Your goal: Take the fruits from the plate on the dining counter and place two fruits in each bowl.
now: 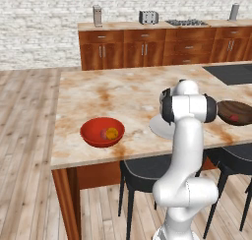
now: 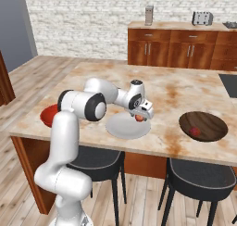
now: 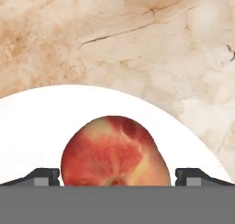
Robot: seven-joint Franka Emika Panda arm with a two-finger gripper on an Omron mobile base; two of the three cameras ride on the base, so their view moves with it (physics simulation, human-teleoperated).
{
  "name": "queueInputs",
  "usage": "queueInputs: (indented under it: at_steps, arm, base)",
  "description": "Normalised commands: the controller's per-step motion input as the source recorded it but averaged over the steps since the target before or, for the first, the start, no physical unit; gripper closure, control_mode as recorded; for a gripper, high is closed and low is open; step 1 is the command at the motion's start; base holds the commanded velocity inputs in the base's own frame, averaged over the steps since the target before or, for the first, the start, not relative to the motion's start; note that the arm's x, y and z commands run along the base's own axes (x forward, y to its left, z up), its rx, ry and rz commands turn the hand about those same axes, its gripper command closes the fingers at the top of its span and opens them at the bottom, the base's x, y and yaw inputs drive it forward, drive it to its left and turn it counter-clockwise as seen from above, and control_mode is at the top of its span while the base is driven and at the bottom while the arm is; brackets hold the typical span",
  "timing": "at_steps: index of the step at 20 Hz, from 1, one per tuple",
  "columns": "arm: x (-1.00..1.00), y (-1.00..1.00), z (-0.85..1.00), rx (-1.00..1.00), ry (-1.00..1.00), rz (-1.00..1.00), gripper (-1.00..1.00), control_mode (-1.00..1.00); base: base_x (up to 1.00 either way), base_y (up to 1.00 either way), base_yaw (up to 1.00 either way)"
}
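Note:
On the dining counter [image 1: 98, 91] lies the pale plate [image 2: 121, 128], partly behind my arm in the left base view [image 1: 156, 127]. A reddish fruit [image 3: 114, 154] rests near the plate's rim [image 3: 41, 117]. My gripper [image 2: 140, 116] is low over it and open, with a fingertip [image 3: 43, 176] on either side of the fruit [image 2: 139, 118]. The red bowl [image 1: 93, 128] at the counter's left holds a reddish fruit [image 1: 104, 134] and an orange-yellow one [image 1: 112, 133]. The dark brown bowl [image 2: 208, 123] to the right holds one red fruit [image 2: 195, 131].
Black stools [image 2: 95, 162] [image 2: 199, 176] stand under the counter's near edge. A dark cooktop panel [image 1: 231, 73] is set into the counter's far right. Wall cabinets with a toaster [image 1: 148, 17] run along the back.

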Motion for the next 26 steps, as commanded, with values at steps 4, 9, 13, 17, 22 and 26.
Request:
queueInputs:
  at_steps: [4,9,13,17,22,26]
  arm:
    - [0.08,0.0,-0.01,0.0,0.0,0.0,1.0,-1.0]
    - [0.05,-0.03,0.06,0.0,0.0,0.0,1.0,-1.0]
    - [0.0,-0.18,0.72,0.0,0.0,0.0,1.0,-1.0]
    - [-0.25,-0.44,0.66,-0.02,-0.01,-0.05,1.0,-1.0]
    - [-0.73,-0.65,0.39,-0.07,-0.14,-0.19,1.0,-1.0]
    - [-0.79,-0.7,0.33,-0.05,-0.06,-0.32,1.0,-1.0]
  base:
    - [0.0,0.0,0.0]
    - [0.0,0.0,0.0]
    - [0.0,0.0,0.0]
    - [0.0,0.0,0.0]
    - [0.0,0.0,0.0]
    - [0.0,0.0,0.0]
